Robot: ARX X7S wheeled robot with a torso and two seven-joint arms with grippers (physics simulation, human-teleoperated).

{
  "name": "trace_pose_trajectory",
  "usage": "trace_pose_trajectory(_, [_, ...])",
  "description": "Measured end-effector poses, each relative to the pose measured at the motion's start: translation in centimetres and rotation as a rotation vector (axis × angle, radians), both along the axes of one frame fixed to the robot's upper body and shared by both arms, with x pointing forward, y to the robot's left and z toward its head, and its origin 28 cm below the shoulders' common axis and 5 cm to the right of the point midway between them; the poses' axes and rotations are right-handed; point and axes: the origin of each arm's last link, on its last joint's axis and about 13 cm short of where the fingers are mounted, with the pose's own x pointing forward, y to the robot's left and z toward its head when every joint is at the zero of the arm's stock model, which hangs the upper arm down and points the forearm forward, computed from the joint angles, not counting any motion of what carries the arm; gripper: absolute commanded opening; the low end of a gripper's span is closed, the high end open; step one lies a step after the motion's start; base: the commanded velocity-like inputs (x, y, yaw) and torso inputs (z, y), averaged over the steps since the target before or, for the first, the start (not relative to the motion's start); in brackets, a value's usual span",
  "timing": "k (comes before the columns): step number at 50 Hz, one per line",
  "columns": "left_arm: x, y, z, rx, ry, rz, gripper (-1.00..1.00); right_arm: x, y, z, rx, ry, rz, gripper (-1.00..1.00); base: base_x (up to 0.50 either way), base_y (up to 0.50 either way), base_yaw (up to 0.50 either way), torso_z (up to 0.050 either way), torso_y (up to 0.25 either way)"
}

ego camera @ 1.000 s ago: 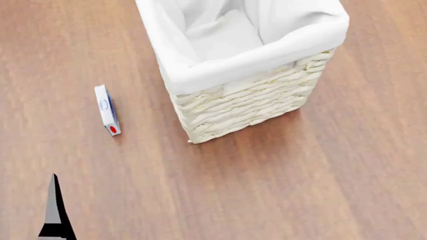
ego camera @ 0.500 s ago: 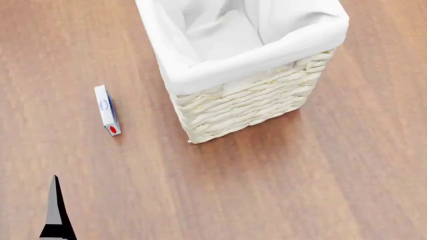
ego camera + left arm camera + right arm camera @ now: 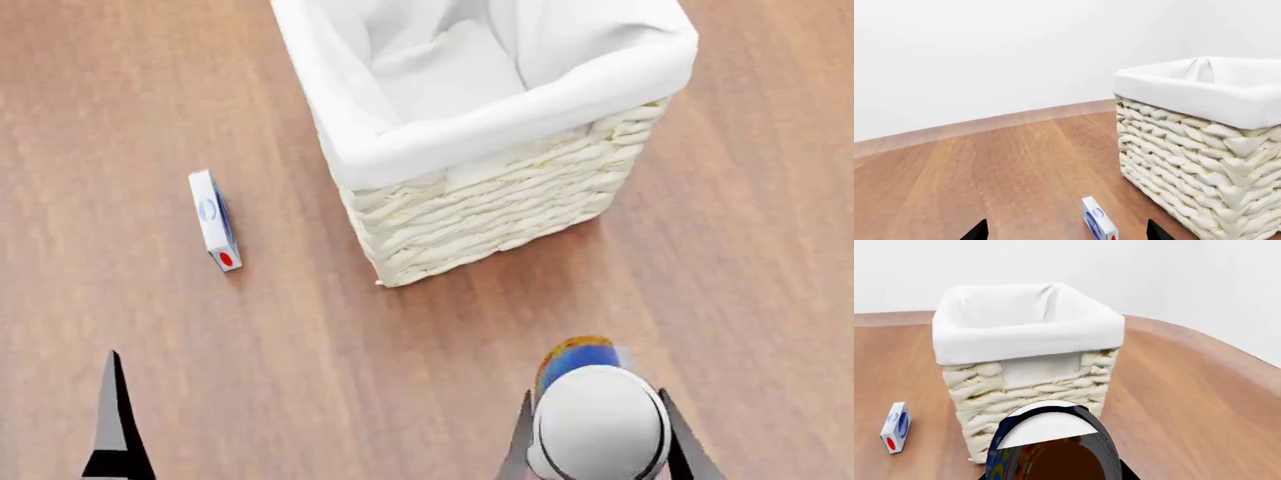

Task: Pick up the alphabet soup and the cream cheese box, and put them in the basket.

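The cream cheese box [image 3: 214, 220] lies on the wood floor left of the basket [image 3: 467, 135], red mark toward me; it also shows in the left wrist view [image 3: 1098, 221] and the right wrist view [image 3: 895, 427]. The basket's white liner [image 3: 1027, 335] is folded over its rim, and the inside looks empty. My right gripper [image 3: 595, 425] is shut on the alphabet soup can [image 3: 597, 430], held in front of the basket; the can fills the bottom of the right wrist view [image 3: 1051, 440]. My left gripper [image 3: 1067, 235] is open, its fingers [image 3: 977, 231] wide apart, just short of the box.
Wood floor [image 3: 400, 380] all round. A white wall with a skirting board [image 3: 987, 125] stands behind the basket [image 3: 1201, 92]. One left finger [image 3: 114, 420] shows at the head view's bottom left.
My right gripper, holding the soup can, has come into the head view at the bottom right. The left finger has barely moved. The box and basket have not moved.
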Motion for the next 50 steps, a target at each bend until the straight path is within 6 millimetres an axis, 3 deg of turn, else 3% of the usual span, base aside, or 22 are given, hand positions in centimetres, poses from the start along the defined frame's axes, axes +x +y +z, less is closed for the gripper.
trace_pose_trajectory(15, [0.1, -0.1, 0.2, 0.002, -0.004, -0.006, 1.00, 2.1, 0.9, 6.0, -0.013, -0.343, 0.055, -1.00, 0.00, 0.00, 0.00, 0.000, 0.000])
trace_pose_trajectory(24, [0.0, -0.1, 0.3, 0.004, -0.008, -0.007, 1.00, 4.3, 1.3, 9.0, -0.014, -0.455, 0.091, -1.00, 0.00, 0.00, 0.00, 0.000, 0.000])
trace_pose_trajectory(39, [-0.2, -0.3, 0.5, 0.001, -0.017, -0.018, 1.00, 10.9, 1.3, 13.6, 0.022, -0.436, 0.149, -1.00, 0.00, 0.00, 0.00, 0.000, 0.000])
trace_pose_trajectory(50, [-0.4, -0.4, 0.5, -0.003, -0.020, -0.029, 1.00, 15.7, 1.1, 17.7, 0.070, -0.282, 0.232, -1.00, 0.00, 0.00, 0.00, 0.000, 0.000])
